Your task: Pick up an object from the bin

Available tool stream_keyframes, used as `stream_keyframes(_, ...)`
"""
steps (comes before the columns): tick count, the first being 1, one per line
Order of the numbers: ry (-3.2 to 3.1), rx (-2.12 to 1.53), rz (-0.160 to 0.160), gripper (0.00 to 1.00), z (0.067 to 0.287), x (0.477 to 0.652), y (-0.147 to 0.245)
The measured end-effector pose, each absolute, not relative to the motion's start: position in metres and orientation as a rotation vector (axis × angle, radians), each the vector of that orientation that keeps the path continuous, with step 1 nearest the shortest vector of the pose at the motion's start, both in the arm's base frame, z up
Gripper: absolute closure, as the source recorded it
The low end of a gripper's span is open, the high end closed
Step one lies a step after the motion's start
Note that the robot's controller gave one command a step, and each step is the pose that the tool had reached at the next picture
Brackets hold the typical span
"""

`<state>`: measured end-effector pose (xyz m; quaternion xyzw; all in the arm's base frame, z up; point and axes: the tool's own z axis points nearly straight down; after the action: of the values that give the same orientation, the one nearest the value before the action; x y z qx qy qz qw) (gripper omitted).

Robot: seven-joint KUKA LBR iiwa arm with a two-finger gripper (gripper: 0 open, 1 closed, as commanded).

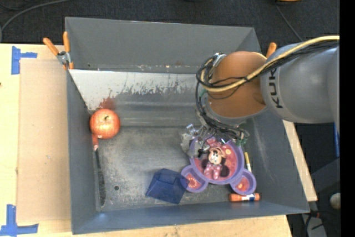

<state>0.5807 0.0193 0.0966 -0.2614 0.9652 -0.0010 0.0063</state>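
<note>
Against the left wall of the grey bin (161, 41) lies a red apple (104, 123). Just below it a thin dark stick (99, 169) runs along the same wall. On the floor near the front wall rests a dark blue folded piece (165, 186), touching the purple mouse-shaped plate (222, 166) to its right. The plate has a cartoon mouse figure at its middle and lies flat in the front right part of the bin. The pincer (195, 140) hangs low at the plate's upper left edge, under the arm's orange cover (236, 86). I cannot tell how far it is open or whether it grips anything. An orange-tipped marker (244, 196) lies just below the plate's right lobe.
</note>
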Motion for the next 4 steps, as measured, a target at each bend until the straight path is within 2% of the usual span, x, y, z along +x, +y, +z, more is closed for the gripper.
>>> stream_keyframes(1,3.013,-0.816,0.000,1.00,0.084,0.566,0.000)
stream_keyframes(2,2.880,-1.214,-0.006,1.00,0.085,0.542,0.008)
stream_keyframes(3,2.839,-1.280,-0.002,1.00,0.082,0.563,-0.039)
stream_keyframes(4,2.927,-1.081,0.003,1.00,0.084,0.569,-0.056)
